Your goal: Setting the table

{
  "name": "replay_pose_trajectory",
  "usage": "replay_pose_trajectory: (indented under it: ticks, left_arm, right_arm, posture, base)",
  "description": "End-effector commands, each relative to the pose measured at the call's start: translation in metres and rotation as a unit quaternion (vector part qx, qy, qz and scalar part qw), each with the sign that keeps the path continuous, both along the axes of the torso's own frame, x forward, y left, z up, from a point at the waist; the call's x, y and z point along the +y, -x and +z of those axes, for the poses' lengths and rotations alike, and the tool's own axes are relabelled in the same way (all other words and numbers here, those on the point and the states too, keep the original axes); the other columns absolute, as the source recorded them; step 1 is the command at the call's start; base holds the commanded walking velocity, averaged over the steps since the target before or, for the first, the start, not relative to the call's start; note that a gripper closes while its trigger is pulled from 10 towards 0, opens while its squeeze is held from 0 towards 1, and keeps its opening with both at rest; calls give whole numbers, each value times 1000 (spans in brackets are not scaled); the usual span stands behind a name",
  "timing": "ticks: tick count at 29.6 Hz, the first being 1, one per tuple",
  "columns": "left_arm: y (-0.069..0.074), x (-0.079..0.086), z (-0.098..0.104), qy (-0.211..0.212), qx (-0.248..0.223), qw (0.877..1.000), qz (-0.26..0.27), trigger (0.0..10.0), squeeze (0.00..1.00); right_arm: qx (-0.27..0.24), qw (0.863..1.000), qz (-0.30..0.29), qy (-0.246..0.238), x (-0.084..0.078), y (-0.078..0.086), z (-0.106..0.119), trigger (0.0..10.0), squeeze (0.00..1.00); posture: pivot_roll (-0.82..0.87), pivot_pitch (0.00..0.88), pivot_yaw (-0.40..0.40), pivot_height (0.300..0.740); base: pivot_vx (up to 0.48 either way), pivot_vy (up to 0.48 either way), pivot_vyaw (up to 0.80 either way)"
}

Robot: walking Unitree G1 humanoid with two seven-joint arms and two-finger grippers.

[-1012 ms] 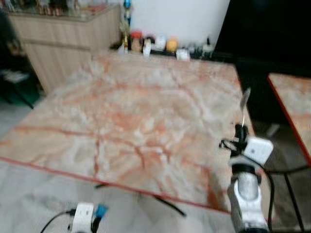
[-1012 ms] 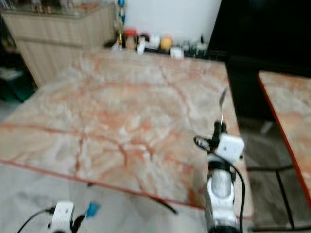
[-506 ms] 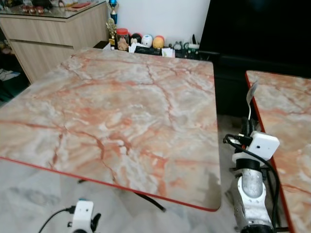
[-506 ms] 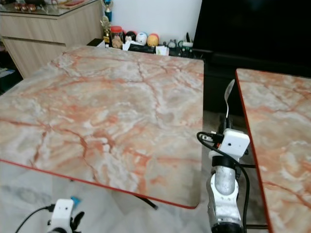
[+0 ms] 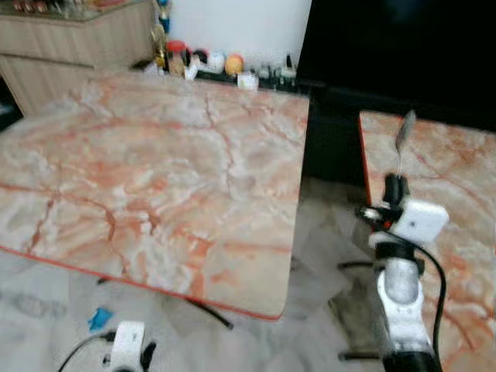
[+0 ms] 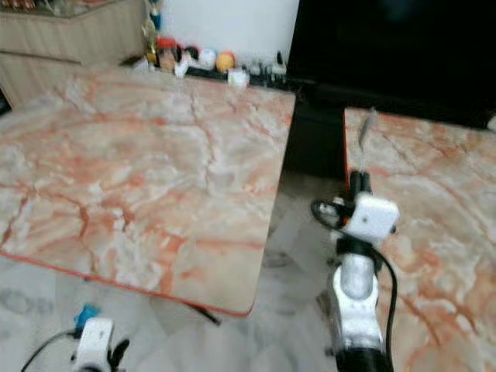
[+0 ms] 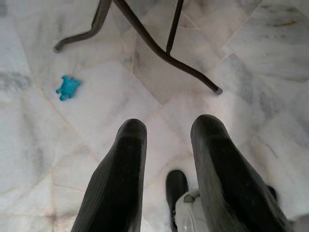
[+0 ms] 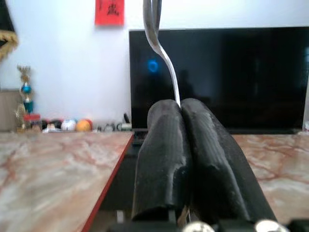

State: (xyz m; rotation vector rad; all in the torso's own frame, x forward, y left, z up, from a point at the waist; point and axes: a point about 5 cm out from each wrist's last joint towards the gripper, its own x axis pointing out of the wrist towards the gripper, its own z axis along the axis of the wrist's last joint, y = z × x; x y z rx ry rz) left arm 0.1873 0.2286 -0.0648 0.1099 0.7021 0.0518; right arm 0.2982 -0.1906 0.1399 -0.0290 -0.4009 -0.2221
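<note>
My right gripper is raised and shut on the handle of a thin metal spoon. The spoon stands upright, bowl end up, over the right one of two marble tables, close to its near-left edge. In the right wrist view the fingers press together with the spoon rising from between them. The large marble table lies to the left with a bare top. My left gripper hangs low over the floor, open, with nothing between its fingers.
Both tables have red rims, with a narrow floor gap between them. Jars and small balls line the shelf behind the large table. A black TV fills the back wall. A wooden sideboard stands far left. A blue toy and table legs are on the tiled floor.
The camera has swung right, so the large table slid left and the right table came further into view. The right gripper keeps its hold on the upright spoon.
</note>
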Motion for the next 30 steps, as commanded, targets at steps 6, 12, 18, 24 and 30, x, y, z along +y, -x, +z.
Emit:
replay_pose_trajectory:
  ticks: [6, 12, 18, 24, 30]
  left_arm:
    - [5, -6, -4, 9, 8, 1000, 1, 10000, 0]
    - [7, -4, -5, 8, 12, 1000, 6, 10000, 0]
    - [7, -4, -5, 8, 13, 1000, 8, 10000, 0]
    - [7, -5, -5, 9, 13, 1000, 6, 10000, 0]
    - [8, -5, -6, 8, 14, 1000, 4, 10000, 0]
  right_arm:
    - [10, 1000, -19, -9, -12, 2, 0, 10000, 0]
    - [8, 1000, -17, -10, -11, 1, 1, 10000, 0]
    - [8, 1000, -16, -8, -10, 2, 1, 10000, 0]
    - [6, 1000, -15, -8, -10, 1, 3, 10000, 0]
    - [6, 1000, -16, -9, -11, 1, 3, 10000, 0]
  posture:
    - [120, 0, -51, 740]
    - [121, 0, -54, 740]
    - [121, 0, -57, 740]
    - [121, 0, -58, 740]
    - [120, 0, -57, 740]
  base:
    - [0, -284, 0]
    - [0, -286, -591]
    - [0, -287, 0]
    - [0, -287, 0]
    - [0, -288, 0]
